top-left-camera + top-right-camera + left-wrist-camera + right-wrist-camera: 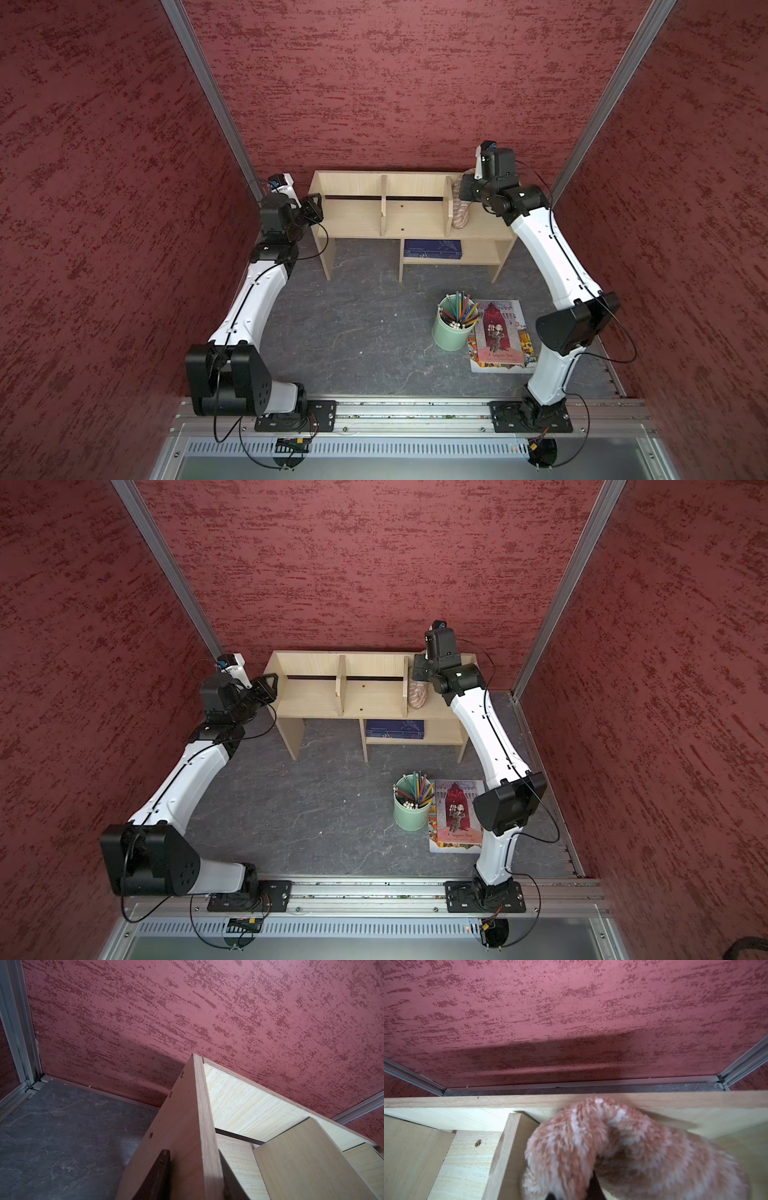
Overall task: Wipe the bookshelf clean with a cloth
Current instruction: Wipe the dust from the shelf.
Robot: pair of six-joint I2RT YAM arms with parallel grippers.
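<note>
magazine | pencil cup just beside | cloth on bookshelf, against divider

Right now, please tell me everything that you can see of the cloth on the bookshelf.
The cloth looks soft and fluffy, tan-brown with pale stripes. It is bunched into a curved roll, not spread flat, and is slightly blurred in the wrist view. In both top views it stands in the rightmost upper compartment of the bookshelf, close beside the right divider, with its lower end on the board. The right end effector appears shut on its upper part.
</note>
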